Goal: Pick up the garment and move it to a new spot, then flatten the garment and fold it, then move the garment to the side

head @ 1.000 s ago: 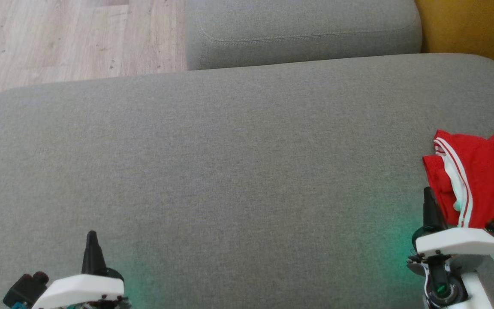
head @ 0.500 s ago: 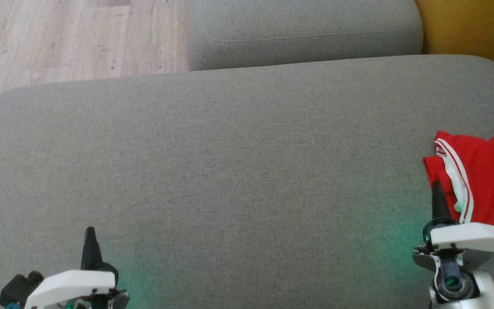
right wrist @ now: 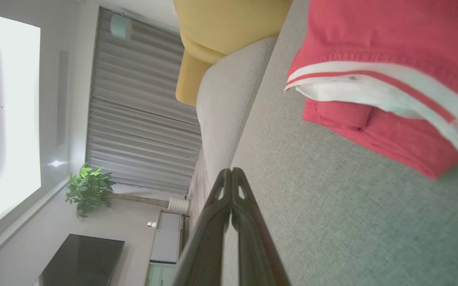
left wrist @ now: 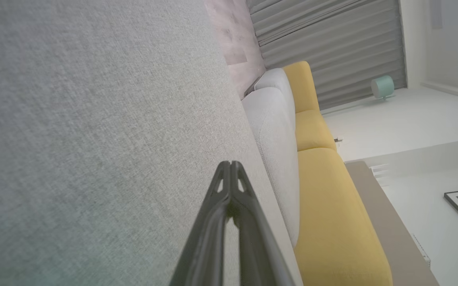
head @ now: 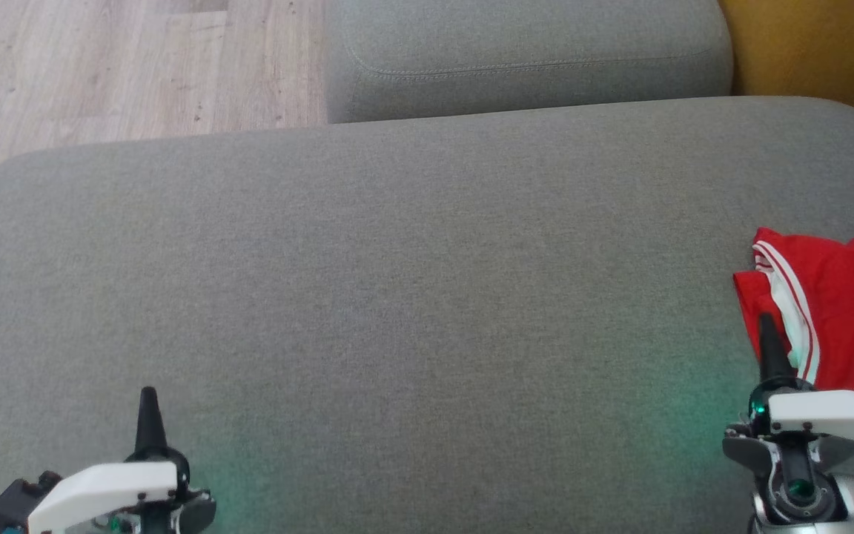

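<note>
The red garment (head: pixel 838 297) with white stripes lies in layers at the right edge of the large grey cushion (head: pixel 397 259). The right gripper (head: pixel 766 326) is over the near right part of this cushion, just beside the garment's left border. In the right wrist view its tips are apart from the cloth. Its jaws are pressed fully together and hold nothing. The left gripper (head: pixel 148 397) is over the near left part of the cushion, well apart from the garment, its jaws also fully closed and empty.
</note>
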Tool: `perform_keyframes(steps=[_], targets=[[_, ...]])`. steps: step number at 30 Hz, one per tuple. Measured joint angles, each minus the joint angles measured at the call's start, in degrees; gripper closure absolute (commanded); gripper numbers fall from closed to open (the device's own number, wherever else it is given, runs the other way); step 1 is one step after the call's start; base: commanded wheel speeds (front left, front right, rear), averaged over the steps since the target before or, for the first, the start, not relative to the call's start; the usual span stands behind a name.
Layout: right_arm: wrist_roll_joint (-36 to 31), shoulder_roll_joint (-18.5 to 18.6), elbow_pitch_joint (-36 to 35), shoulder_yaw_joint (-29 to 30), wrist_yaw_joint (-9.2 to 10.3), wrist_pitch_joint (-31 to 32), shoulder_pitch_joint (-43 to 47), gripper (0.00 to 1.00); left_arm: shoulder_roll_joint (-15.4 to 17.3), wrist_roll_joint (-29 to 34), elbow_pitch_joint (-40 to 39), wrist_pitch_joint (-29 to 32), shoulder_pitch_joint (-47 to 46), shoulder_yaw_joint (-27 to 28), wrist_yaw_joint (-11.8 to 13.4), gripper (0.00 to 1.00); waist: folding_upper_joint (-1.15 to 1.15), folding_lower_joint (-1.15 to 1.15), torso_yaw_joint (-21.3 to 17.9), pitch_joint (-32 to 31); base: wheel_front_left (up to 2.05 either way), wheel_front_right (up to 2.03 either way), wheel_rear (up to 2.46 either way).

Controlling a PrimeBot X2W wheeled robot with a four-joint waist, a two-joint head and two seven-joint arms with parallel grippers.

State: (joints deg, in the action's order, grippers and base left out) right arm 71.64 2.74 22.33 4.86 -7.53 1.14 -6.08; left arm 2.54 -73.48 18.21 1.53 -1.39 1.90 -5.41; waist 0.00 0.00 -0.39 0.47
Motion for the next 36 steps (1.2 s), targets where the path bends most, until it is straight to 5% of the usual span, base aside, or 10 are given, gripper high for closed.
perform_keyframes(steps=[36], targets=[[20.1,-0.1,-5.9,2.8,0.0,5.0,1.1,1.0,0.0,-18.4,-2.0,4.5,-2.0,2.3,-1.7,1.0,0.0,0.0,0.4,-0.3,0.0,0.0,0.0]])
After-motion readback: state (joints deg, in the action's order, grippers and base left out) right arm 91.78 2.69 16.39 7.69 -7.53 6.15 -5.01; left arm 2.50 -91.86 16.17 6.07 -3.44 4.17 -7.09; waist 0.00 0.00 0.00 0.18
